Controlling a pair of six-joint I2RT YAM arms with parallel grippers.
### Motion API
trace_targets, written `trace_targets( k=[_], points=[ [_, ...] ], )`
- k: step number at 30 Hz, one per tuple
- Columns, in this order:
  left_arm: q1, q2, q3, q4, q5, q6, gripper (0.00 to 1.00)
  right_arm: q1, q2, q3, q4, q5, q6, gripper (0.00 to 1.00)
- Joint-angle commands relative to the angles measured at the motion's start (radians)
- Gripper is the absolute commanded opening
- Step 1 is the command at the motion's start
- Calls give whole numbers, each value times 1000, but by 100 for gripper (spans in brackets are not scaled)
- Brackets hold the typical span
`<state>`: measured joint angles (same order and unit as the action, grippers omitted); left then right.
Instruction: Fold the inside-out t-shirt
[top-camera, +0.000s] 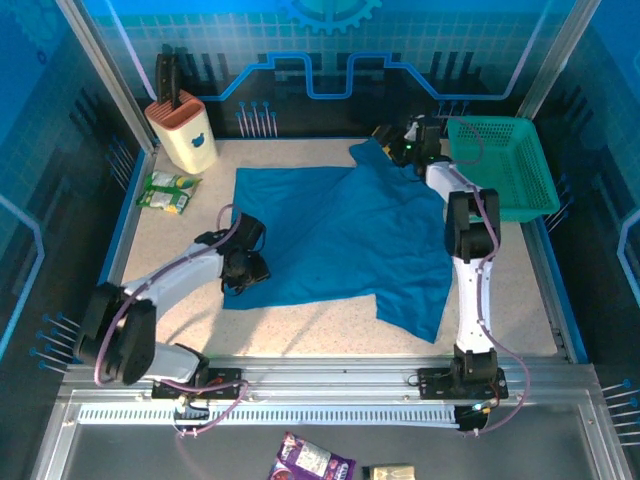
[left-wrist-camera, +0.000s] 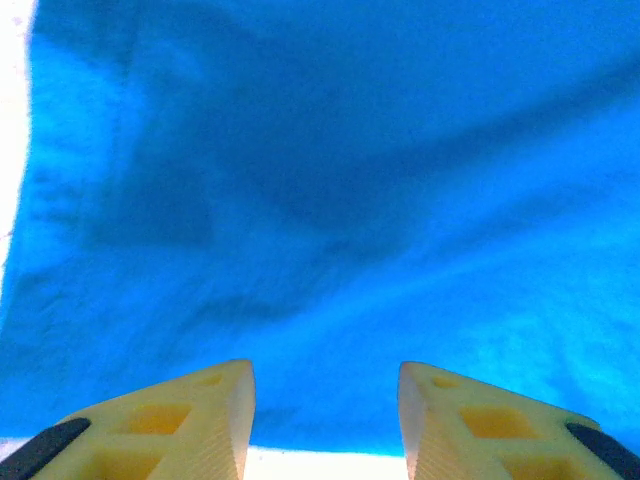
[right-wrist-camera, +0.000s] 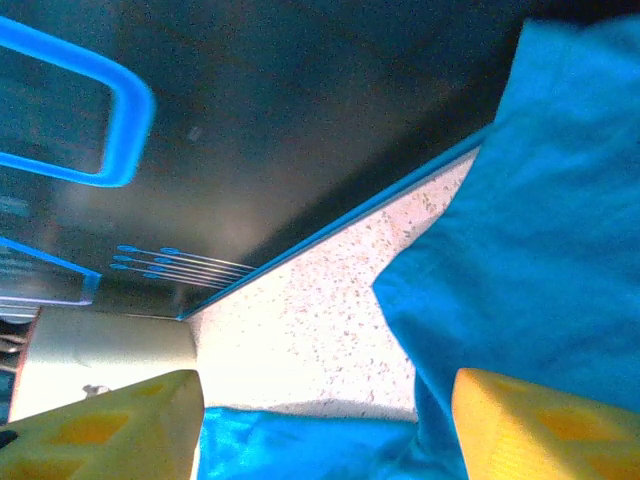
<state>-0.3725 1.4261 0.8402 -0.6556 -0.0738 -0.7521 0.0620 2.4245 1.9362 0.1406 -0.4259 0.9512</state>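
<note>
Speckled table (top-camera: 300, 322): t-shirt (top-camera: 340, 240) (spread flat), basket (top-camera: 505, 165), packet (top-camera: 168, 192)

My left arm (top-camera: 185, 272) and my right arm (top-camera: 470, 290) are white tubes with black joints. Thin purple-grey cables (top-camera: 97, 350) loop along them. My fingers (left-wrist-camera: 190, 420) are chunky yellow wedges with little hollows and black bits on their outer sides.

The plain medium-blue t-shirt (top-camera: 340, 240) is spread open and mostly flat, lightly creased, across the middle of the speckled counter (top-camera: 300, 322). One corner is drawn toward the far right, and another flap reaches the near right.
</note>
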Motion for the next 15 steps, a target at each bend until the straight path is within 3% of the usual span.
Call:
trace_targets(
  k=[1, 9, 15],
  points=[
    [27, 77, 64, 40, -6, 70, 42, -45, -87, -97, -50, -42, -75, 67],
    [199, 170, 3, 104, 115, 133, 42, -92, -20, -144, -114, -54, -111, 66],
    [343, 144, -91, 136, 184, 148, 42, -92, 72, -78, -163, -26, -114, 66]
  ],
)
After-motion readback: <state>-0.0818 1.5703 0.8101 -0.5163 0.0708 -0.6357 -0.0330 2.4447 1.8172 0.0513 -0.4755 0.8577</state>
